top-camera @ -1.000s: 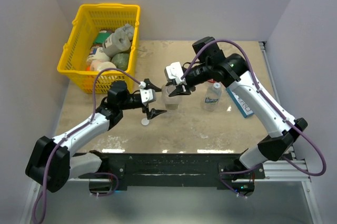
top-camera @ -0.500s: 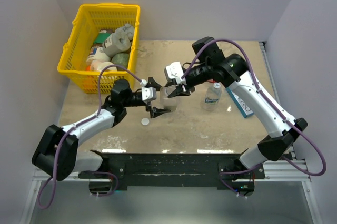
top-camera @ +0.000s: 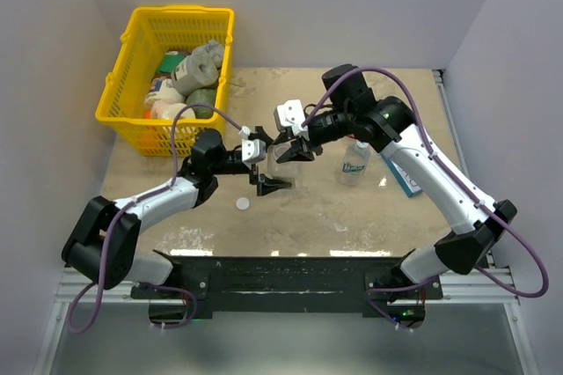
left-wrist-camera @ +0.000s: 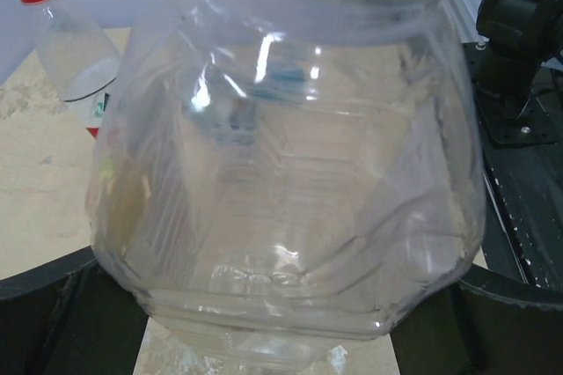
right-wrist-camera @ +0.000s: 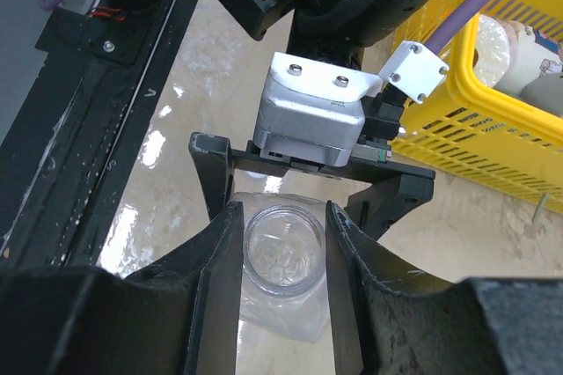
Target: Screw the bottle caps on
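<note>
The right gripper (right-wrist-camera: pixel 281 225) pinches the open neck of the squarish clear plastic bottle (left-wrist-camera: pixel 290 181), which is held uncapped in the air above the middle of the beige table (top-camera: pixel 334 216). The left gripper (top-camera: pixel 271 171), jaws spread wide, straddles the bottle's body from the left. A small round white plastic cap (top-camera: pixel 242 203) lies on the table, near and left of the bottle. A short blue-labelled clear bottle (top-camera: pixel 354 162) stands apart to the right

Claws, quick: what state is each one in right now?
Left claw: open, straddling the squarish bottle at its body.
Right claw: closed on that bottle's open neck.
</note>
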Controlling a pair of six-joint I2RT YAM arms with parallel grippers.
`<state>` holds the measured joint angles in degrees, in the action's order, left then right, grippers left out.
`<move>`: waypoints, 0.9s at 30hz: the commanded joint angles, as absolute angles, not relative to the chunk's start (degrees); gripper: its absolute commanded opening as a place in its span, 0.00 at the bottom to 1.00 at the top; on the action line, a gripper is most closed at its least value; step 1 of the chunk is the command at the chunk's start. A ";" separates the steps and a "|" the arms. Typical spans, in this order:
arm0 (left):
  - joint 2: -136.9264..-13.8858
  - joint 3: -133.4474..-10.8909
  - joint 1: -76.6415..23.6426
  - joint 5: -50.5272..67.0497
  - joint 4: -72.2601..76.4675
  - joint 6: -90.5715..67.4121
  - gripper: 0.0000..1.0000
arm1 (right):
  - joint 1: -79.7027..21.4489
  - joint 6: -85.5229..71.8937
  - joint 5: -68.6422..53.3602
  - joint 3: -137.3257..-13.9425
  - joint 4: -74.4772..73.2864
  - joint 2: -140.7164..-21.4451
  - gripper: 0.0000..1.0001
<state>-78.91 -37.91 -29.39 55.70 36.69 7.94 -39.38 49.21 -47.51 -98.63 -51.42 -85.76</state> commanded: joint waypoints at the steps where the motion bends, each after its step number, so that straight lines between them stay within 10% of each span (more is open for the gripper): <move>1: -77.79 -41.22 -29.97 61.07 38.25 5.71 0.99 | -39.11 44.40 -47.02 -99.23 -43.43 -82.71 0.00; 10: -79.80 -41.57 -30.06 63.81 40.26 3.87 0.87 | -38.15 33.93 -45.62 -93.69 -32.00 -79.98 0.00; 16: -78.23 -42.36 -29.88 63.81 33.95 6.23 0.61 | -37.27 34.10 -44.83 -91.59 -31.82 -78.93 0.00; 19: -77.00 -42.71 -29.88 62.50 28.58 10.89 0.31 | -37.26 35.16 -43.25 -90.01 -32.26 -77.88 0.00; 21: -76.38 -42.98 -29.88 61.27 24.03 14.05 0.00 | -37.18 34.45 -39.92 -89.21 -31.12 -77.52 0.15; 22: -75.68 -43.15 -29.88 58.91 21.91 15.11 0.00 | -37.18 34.02 -38.51 -89.64 -30.94 -77.35 0.36; 27: -71.03 -43.16 -29.53 48.54 5.49 21.36 0.00 | -37.18 28.14 -27.80 -95.00 -27.25 -76.12 0.76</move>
<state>-75.96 -41.67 -29.30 56.10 19.46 14.17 -38.06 32.25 -39.48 -89.78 -37.01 -79.29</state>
